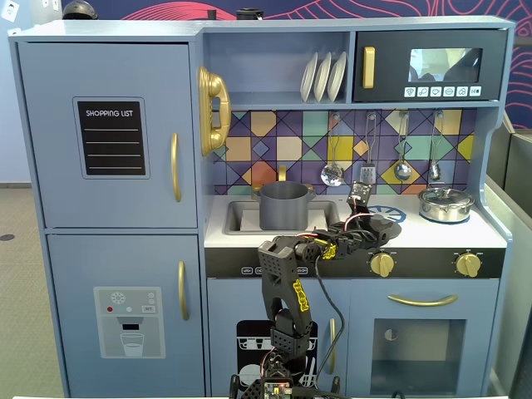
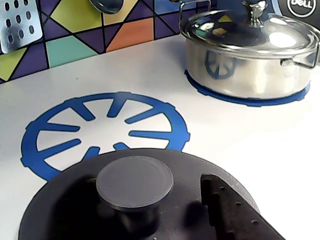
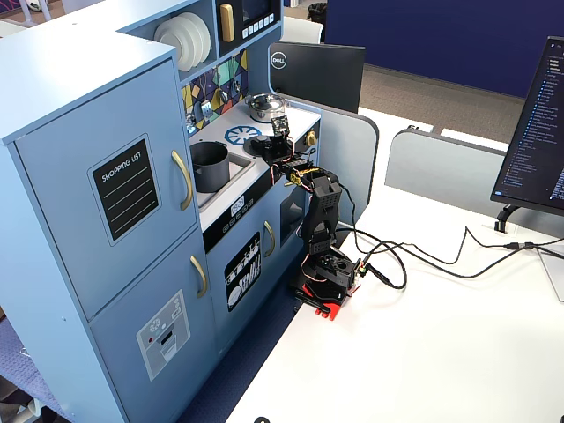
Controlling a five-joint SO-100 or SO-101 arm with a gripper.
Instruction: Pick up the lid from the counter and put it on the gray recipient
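Observation:
The dark-gray lid lies on the white counter, overlapping the front of a blue burner mark; it also shows in both fixed views. Its round knob fills the bottom centre of the wrist view. My gripper is low over the lid and straddles the knob. One black finger stands right of the knob with a gap; the other is lost in shadow on the left. The gripper also shows in both fixed views. The gray recipient stands in the sink, left of the lid in a fixed view.
A shiny silver pot with its own lid sits on the far burner. Utensils hang on the tiled backsplash. The sink rim lies between counter and gray pot. Gold stove knobs line the front.

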